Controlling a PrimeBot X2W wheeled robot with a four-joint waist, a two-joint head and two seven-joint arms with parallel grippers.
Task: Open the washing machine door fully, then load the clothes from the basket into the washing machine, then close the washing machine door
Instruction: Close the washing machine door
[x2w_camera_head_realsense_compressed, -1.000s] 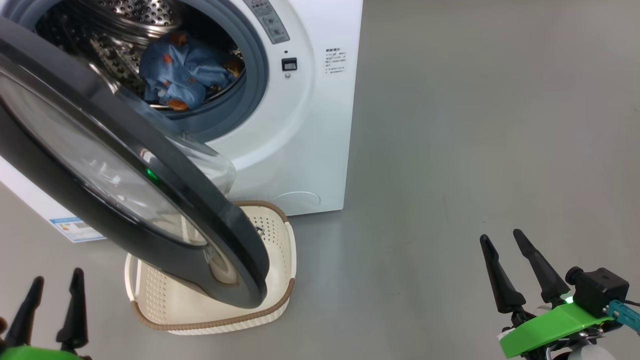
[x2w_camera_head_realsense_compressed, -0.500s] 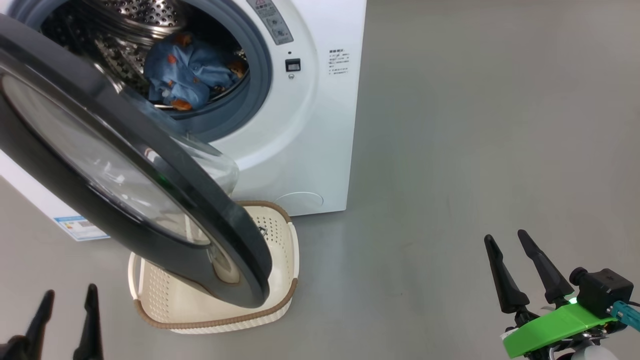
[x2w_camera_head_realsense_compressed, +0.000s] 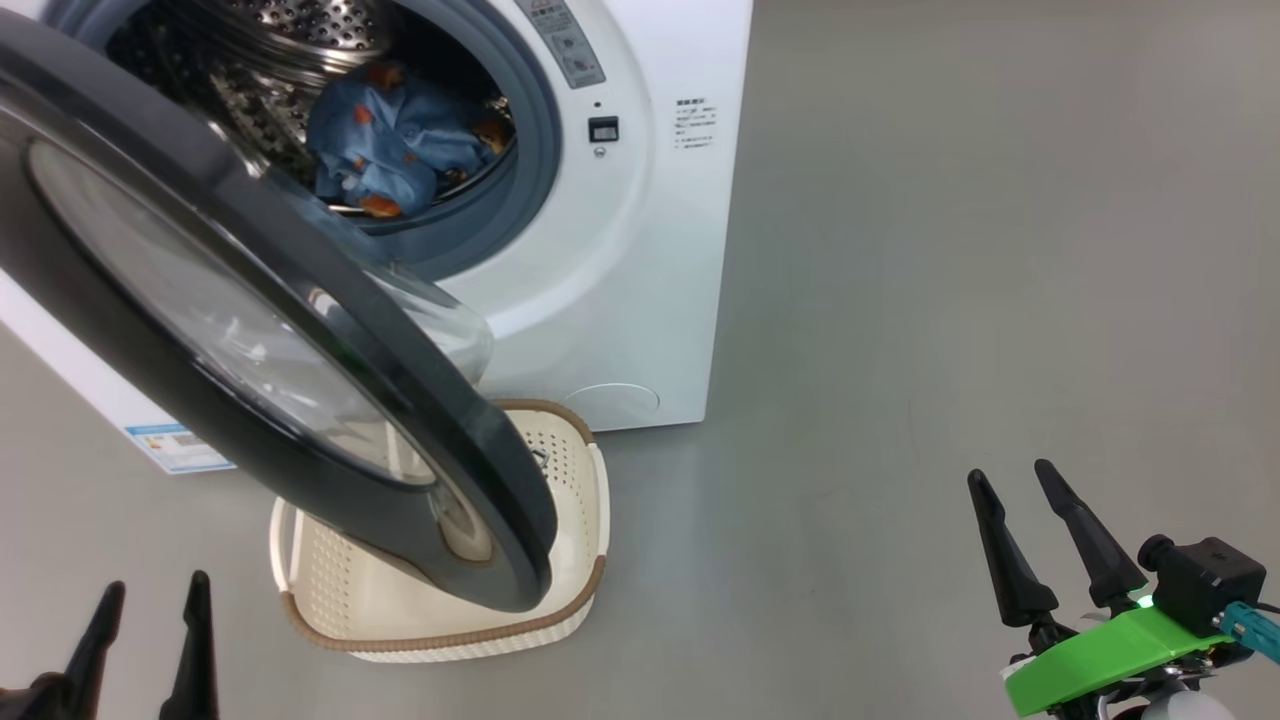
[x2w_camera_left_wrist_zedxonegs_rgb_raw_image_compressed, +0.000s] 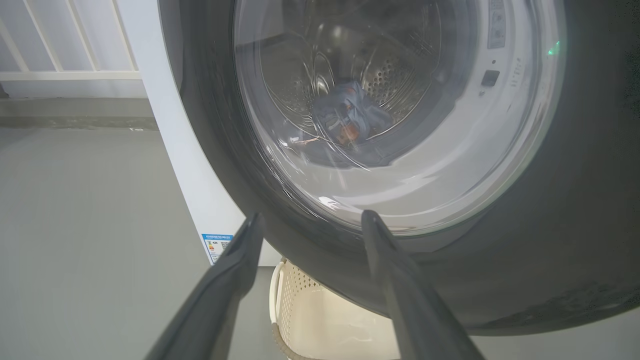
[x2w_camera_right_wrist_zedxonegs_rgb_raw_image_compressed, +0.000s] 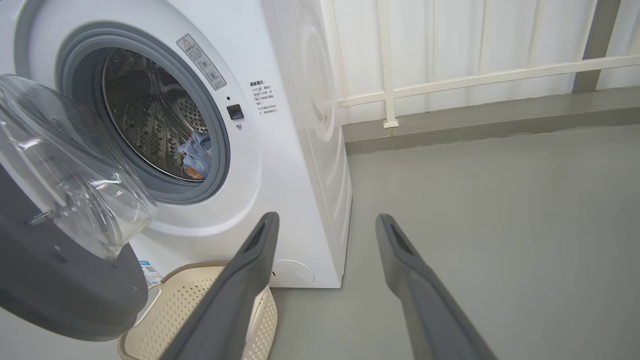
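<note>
Both tools are empty. The left gripper (x2w_camera_head_realsense_compressed: 155, 600) and the right gripper (x2w_camera_head_realsense_compressed: 1010, 475) each stand with fingers spread wide. In the left wrist view the left fingers frame the lower rim of the washing machine door (x2w_camera_head_realsense_compressed: 490, 500) from its outer side, close to it, though contact cannot be confirmed. The right gripper is well apart from the machine, over bare floor (x2w_camera_head_realsense_compressed: 950, 250). The door hangs swung out, and its free edge overhangs the basket (x2w_camera_head_realsense_compressed: 572, 490), which sits on the floor just before the washing machine (x2w_camera_head_realsense_compressed: 640, 250). The visible part of the basket holds nothing; the rest is hidden beneath the door. The clothes (x2w_camera_head_realsense_compressed: 400, 140) lie bunched low in the steel drum (x2w_camera_head_realsense_compressed: 300, 30), behind the grey gasket (x2w_camera_head_realsense_compressed: 535, 150), so closing appears to be the step left. The door is judged rigid, fairly heavy and free to swing on its hinge. Its glossy black rim is likely slick to pinch, so a flat push on the outer rim near the free edge should serve best. The clear glass bowl (x2w_camera_right_wrist_zedxonegs_rgb_raw_image_compressed: 75, 175) on the inner side should be avoided. The floor is smooth, grey and level. Beyond the machine stands a white panelled wall with rails (x2w_camera_right_wrist_zedxonegs_rgb_raw_image_compressed: 450, 75).
</note>
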